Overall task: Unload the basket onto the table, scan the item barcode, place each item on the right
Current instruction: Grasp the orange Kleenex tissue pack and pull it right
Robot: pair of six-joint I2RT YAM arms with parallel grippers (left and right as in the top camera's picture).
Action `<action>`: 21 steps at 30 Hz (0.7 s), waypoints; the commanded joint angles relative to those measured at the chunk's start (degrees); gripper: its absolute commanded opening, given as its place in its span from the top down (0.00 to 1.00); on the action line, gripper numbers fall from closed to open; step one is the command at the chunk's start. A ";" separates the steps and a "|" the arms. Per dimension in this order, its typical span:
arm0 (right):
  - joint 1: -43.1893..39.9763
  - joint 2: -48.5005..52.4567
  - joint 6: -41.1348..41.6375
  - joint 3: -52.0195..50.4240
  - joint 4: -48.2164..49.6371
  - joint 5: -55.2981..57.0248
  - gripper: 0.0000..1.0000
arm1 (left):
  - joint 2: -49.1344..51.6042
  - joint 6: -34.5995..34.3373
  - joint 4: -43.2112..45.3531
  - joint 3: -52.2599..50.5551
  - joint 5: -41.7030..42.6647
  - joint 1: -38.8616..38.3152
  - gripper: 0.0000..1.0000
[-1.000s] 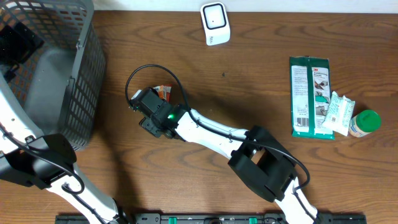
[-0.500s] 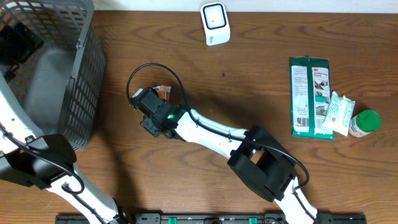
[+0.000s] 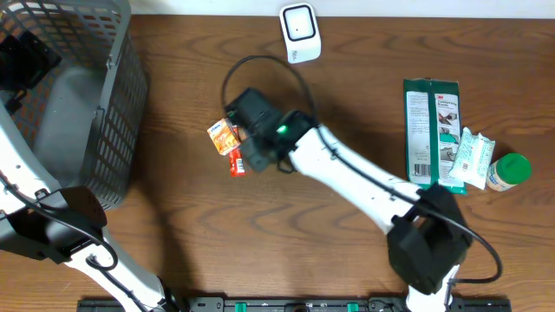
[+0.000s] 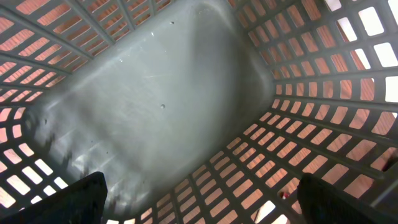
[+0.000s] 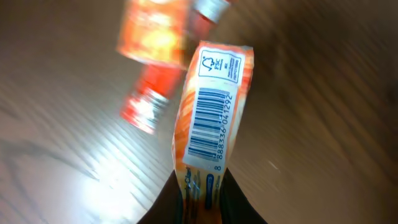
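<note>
Starting with the brown wooden table (image 3: 173, 217): a grey plastic mesh basket (image 3: 121, 104) stands at its left end, and my left claw (image 4: 199, 199) hangs inside it, fingers spread wide around nothing. A flat green pack of wipes (image 3: 431, 130) lies well off to the right. A white barcode scanner (image 3: 300, 33) sits at the far edge. My right claw (image 5: 202, 196) is pinched tight on one end of a small orange packet (image 5: 211, 118) over the table's middle, apart from the scanner, its black barcode facing my wrist camera. A blurred red and orange thing (image 5: 146, 102) shows just beside it; whether the two are joined I cannot tell.
</note>
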 commanded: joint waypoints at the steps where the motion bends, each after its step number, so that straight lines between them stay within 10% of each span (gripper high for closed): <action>1: -4.59 1.01 1.05 -0.70 -4.98 -1.40 0.93 | -1.27 -0.07 -0.20 0.96 -0.15 -0.02 0.02; 7: -8.90 1.01 0.68 -5.88 -2.58 -1.38 0.87 | -1.27 -0.07 -0.22 0.96 -0.15 -0.02 0.02; 12: -10.84 1.01 0.68 -9.99 0.48 -1.40 0.24 | -1.27 -0.07 -0.22 0.96 -0.15 -0.02 0.02; 14: -11.43 1.01 0.63 -10.58 0.26 -1.36 0.14 | -1.27 -0.07 -0.20 0.96 -0.15 -0.02 0.02; 21: -12.00 0.98 -1.44 -10.38 1.95 5.22 0.09 | -1.27 -0.07 -0.20 0.96 -0.15 -0.02 0.02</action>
